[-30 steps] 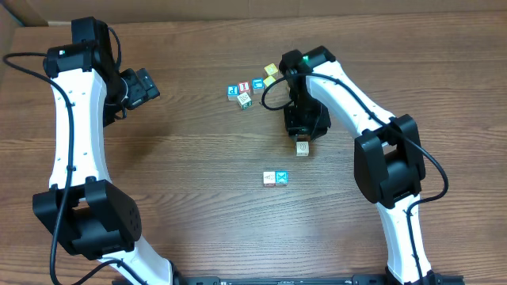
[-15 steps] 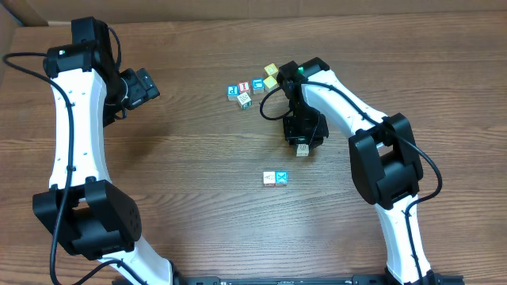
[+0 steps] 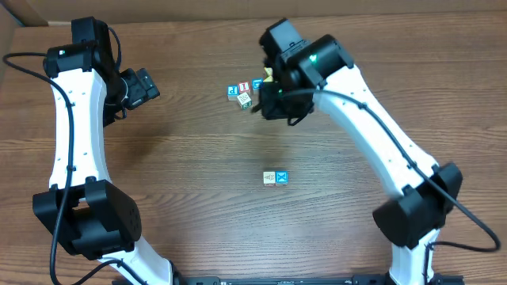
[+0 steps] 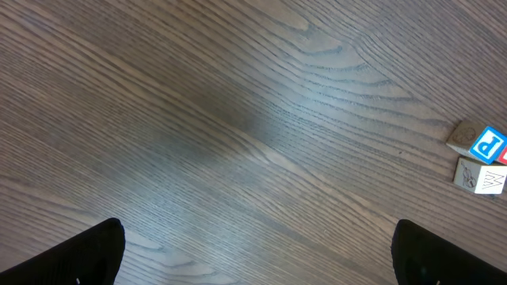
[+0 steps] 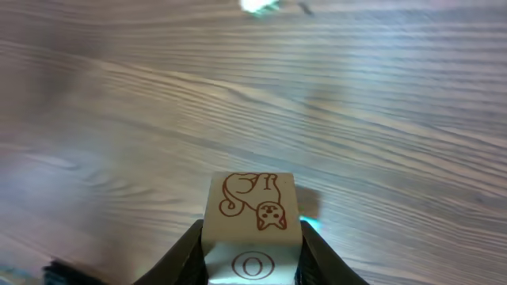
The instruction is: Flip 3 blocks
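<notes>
Your right gripper [image 5: 252, 255] clamps a small cream wooden cube [image 5: 250, 207], a reddish animal sketched on its smooth face. Your left gripper [image 4: 257, 247] holds its fingers wide apart over the grained brown tabletop [image 4: 238, 119].

Your wood-grain table [image 3: 198, 214] has a cream block [image 3: 269, 178] touching a blue X block [image 3: 283, 177], with a cube cluster [image 3: 244, 93] well apart from them.

Block pair [image 3: 276, 178] side by side, middle of table [image 3: 182, 206] — block cluster [image 3: 242, 93] farther back; right gripper [image 3: 275, 107] just right of cluster, lone block [image 5: 252, 207] between its fingers.
</notes>
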Tool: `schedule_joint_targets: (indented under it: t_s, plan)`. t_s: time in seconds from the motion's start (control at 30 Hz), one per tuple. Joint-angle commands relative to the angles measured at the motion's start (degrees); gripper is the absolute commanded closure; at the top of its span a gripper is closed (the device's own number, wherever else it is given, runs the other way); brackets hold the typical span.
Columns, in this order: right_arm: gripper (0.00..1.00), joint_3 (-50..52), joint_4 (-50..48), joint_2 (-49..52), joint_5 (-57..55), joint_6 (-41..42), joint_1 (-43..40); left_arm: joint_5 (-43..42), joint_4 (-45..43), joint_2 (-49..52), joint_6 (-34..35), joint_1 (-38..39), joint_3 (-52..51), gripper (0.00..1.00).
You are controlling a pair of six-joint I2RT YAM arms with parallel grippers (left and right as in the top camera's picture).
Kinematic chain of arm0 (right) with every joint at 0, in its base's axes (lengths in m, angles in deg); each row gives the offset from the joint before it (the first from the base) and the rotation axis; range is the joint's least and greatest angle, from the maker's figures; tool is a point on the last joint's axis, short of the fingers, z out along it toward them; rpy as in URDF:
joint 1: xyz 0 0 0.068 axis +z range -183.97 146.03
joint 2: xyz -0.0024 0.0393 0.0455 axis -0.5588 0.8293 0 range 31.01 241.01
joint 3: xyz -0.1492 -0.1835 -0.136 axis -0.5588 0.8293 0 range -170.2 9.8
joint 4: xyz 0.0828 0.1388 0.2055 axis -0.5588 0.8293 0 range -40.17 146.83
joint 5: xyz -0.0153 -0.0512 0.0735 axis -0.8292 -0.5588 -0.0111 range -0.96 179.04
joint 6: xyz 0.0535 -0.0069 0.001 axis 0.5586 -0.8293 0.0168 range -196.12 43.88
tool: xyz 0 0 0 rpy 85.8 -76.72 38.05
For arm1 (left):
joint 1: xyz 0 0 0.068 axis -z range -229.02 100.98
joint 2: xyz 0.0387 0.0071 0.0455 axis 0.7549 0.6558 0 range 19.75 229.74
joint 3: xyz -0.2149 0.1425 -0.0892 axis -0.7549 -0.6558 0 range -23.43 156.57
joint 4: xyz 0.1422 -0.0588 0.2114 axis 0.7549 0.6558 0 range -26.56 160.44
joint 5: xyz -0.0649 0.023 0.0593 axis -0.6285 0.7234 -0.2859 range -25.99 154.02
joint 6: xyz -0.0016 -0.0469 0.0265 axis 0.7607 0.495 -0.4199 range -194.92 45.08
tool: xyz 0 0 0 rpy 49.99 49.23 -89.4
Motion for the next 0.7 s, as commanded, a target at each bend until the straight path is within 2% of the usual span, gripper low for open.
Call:
schedule_joint_targets:
  t_s: [0.0, 0.07, 0.13, 0.2, 0.43, 0.67]
  plan:
    - [0.69, 2.0, -1.5, 1.4, -5.8, 4.4, 3.0, -0.2, 0.0, 0.4, 0.1, 0.4, 1.3, 0.00]
    - [0.64, 5.0, -3.8, 1.4, -7.0, 5.0, 5.1, -0.2, 0.0, 0.4, 0.2, 0.4, 1.3, 0.00]
    - [0.45, 7.3, -6.2, 1.4, -7.0, 5.0, 6.6, -0.2, 0.0, 0.4, 0.1, 0.4, 1.3, 0.00]
    - [0.34, 9.5, -8.6, 1.5, -7.0, 5.0, 7.8, -0.2, -0.1, 0.4, 0.1, 0.4, 1.3, 0.00]
    - [0.29, 10.4, -11.5, 1.5, -6.9, 5.0, 7.9, -0.2, -0.1, 0.4, 0.1, 0.4, 1.3, 0.00]
    - [0.30, 10.4, -12.8, 1.5, -9.6, 5.0, 7.8, -0.2, 0.0, 0.4, 0.1, 0.4, 1.3, 0.00]
